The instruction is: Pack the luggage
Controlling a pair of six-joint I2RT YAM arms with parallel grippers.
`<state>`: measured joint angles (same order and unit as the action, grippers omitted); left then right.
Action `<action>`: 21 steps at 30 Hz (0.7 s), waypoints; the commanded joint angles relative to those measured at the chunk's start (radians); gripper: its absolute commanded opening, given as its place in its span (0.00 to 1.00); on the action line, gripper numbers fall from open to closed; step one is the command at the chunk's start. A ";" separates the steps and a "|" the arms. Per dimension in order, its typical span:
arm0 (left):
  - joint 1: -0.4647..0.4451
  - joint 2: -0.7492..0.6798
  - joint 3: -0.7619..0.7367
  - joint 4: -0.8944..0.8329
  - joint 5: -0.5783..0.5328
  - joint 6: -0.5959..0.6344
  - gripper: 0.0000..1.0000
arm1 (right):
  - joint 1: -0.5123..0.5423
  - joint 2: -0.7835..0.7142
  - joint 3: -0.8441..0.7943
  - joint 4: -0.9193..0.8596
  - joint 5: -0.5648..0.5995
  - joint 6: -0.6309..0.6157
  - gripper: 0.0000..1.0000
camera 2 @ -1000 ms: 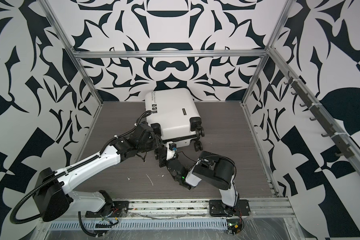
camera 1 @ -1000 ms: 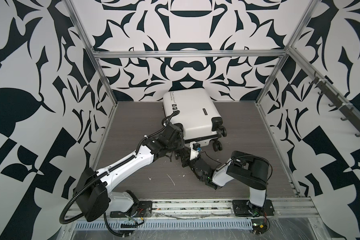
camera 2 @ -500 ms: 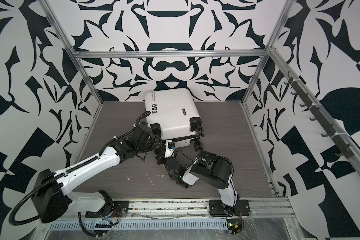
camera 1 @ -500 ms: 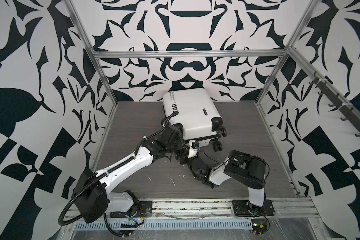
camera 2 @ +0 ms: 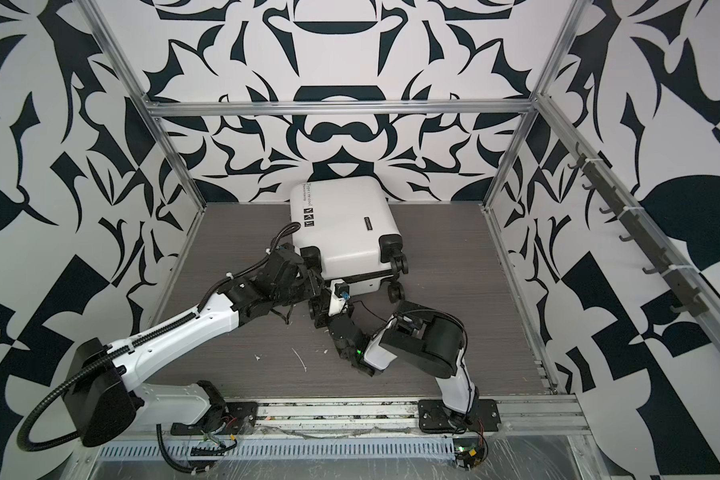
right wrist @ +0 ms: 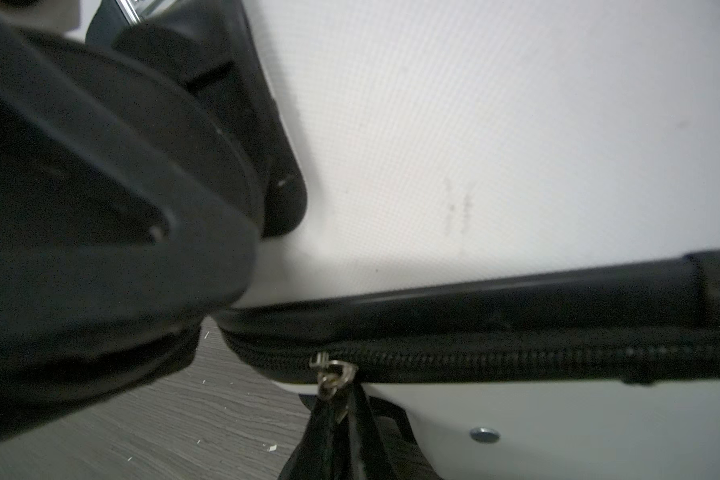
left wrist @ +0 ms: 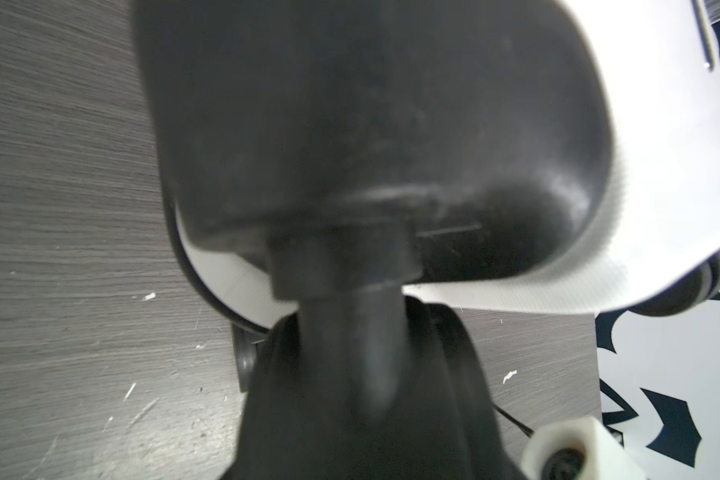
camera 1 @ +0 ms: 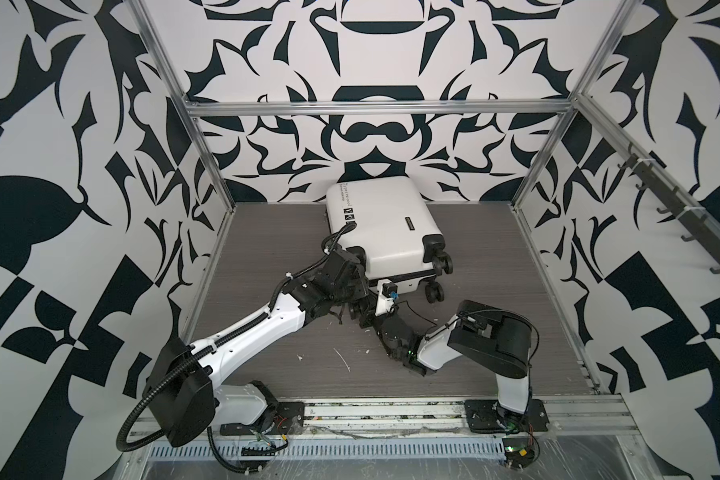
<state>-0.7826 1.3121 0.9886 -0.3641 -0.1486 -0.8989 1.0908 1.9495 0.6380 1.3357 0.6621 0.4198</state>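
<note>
Across the lower half of both top views, a grey wood-grain floor (camera 1: pixel 495 257), carrying the two arms and a single case. At the upper middle of those views, close to the back wall: the luggage (camera 1: pixel 375 232), flat on its side, white shell closed, with wheels toward the lower right. No clothes or pouches to be seen anywhere outside it, so filling judged finished and only the closing-up left. Reaching in from the lower left, the left gripper (camera 1: pixel 352 284) at the case's near left corner, hard up against the black corner guard (left wrist: pixel 350 124) filling its wrist view. With the fingers out of sight there, impossible to say whether open, closed or gripping. Coming from the lower right, the right gripper (camera 1: pixel 362 311), low at the near edge just beside the left one, next to a black wheel (right wrist: pixel 100 187) at the left of its wrist view. Along the lower part of that view, the black zipper (right wrist: pixel 516 357) between the two shell halves, seemingly meshed on the right-hand stretch, unclear round the corner at the left. At lower centre, the metal zipper pull (right wrist: pixel 332 376), apparently pinched between the right gripper's closed fingertips. Probably left to do: drawing that pull along whatever seam remains open. Smallest of all, a few white flecks (camera 1: pixel 339 357) on the floor at lower centre.
</note>
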 commanded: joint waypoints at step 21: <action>-0.003 -0.075 -0.035 -0.021 0.014 0.048 0.00 | -0.045 -0.127 -0.033 -0.014 0.037 -0.028 0.00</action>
<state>-0.7792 1.2945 0.9733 -0.3569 -0.1482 -0.8982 1.0702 1.8992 0.6056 1.2987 0.5995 0.4080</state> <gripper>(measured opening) 0.446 0.047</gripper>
